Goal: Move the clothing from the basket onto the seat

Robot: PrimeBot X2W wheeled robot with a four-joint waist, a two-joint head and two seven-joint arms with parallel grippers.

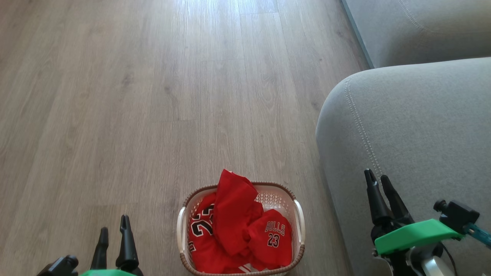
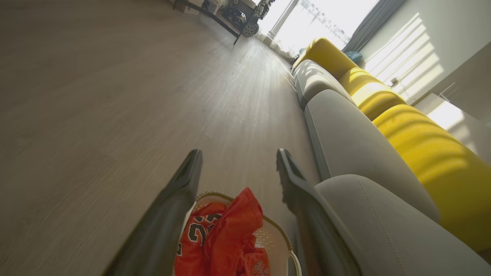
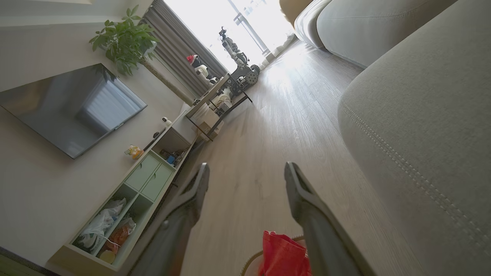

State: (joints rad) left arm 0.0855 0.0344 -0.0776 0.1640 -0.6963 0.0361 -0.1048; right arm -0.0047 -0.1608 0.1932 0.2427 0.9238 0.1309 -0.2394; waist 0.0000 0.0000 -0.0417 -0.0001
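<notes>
Two red garments (image 1: 238,226) sit heaped in one basket (image 1: 298,214) on the floor, between the left end effector (image 1: 114,226) and the right end effector (image 1: 376,176) — both released, empty; one grey seat (image 1: 414,126) lies beside the right.

Left gripper (image 1: 114,230): two long black tapering fingers, 7 o'clock in the head view.
Right gripper (image 1: 377,177): matching dark pair, 4 o'clock.
Wrist cover (image 1: 416,235): bright green shell.
Mount (image 1: 456,214): black block with round knob.
Connector (image 1: 479,234): teal, at the block's 4 o'clock.
Forearm (image 1: 431,266): pale silver-white.
</notes>
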